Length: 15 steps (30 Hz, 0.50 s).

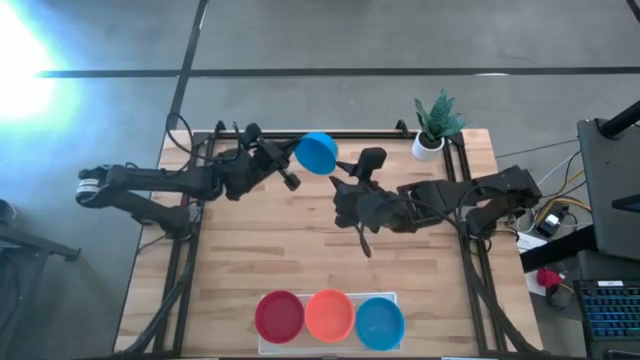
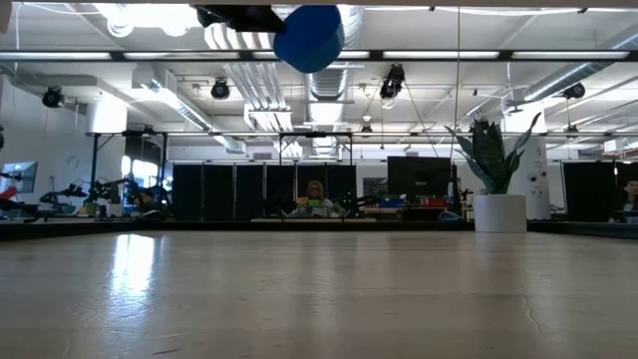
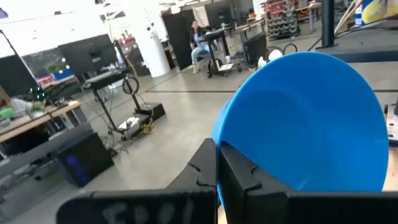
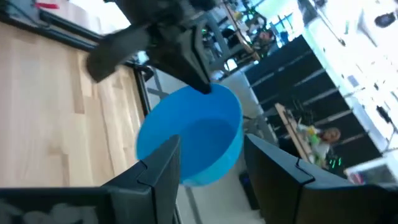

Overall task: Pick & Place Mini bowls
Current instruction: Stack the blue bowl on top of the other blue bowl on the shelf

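A blue mini bowl (image 1: 318, 152) is up in the air over the table's far middle, seen near the top of the low view (image 2: 309, 36). My left gripper (image 1: 291, 162) is shut on it. My right gripper (image 1: 350, 176) is open just right of the bowl. In the right wrist view the bowl (image 4: 196, 140) shows between and beyond the two spread fingers, with no touch that I can see. A red bowl (image 1: 279, 316), an orange bowl (image 1: 329, 315) and another blue bowl (image 1: 380, 323) sit side by side on a white tray (image 1: 262, 345) at the near edge. My left gripper pinches the blue bowl by its rim (image 4: 208, 91), one finger on each side of the wall (image 3: 231, 163). The fingers come about level from the table's left. The bowl is lifted clear and tipped on its side, its hollow turned up and toward the near side.
A small white pot with a green plant (image 1: 432, 128) stands at the far right corner. Bare wooden tabletop (image 1: 300, 250) lies between the arms and the tray. Black frame rails run along the table's sides (image 1: 185, 250).
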Motion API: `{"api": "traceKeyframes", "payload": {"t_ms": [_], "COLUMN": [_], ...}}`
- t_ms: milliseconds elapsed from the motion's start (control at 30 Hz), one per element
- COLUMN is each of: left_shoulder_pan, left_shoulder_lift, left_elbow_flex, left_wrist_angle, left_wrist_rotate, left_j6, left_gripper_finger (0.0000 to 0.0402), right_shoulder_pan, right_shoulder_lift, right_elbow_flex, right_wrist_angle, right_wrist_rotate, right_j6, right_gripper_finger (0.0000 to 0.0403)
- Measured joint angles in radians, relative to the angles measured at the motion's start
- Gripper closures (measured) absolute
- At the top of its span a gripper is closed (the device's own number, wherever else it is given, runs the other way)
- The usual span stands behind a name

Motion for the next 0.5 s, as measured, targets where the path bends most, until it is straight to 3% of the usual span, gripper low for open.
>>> {"api": "traceKeyframes", "payload": {"t_ms": [500], "left_shoulder_pan": [-0.093], "left_shoulder_lift": [0.019], "left_elbow_flex": [0.0], "left_wrist_angle": [0.123], "left_wrist_rotate": [-0.008], "left_j6": [0.107], "left_gripper_finger": [0.0401], "right_shoulder_pan": [-0.105], "right_shoulder_lift": [0.0], "right_elbow_flex": [-0.001], "right_wrist_angle": [0.003], "right_wrist_rotate": [-0.012], "right_j6": [0.118], "right_gripper_finger": [0.0229]}}
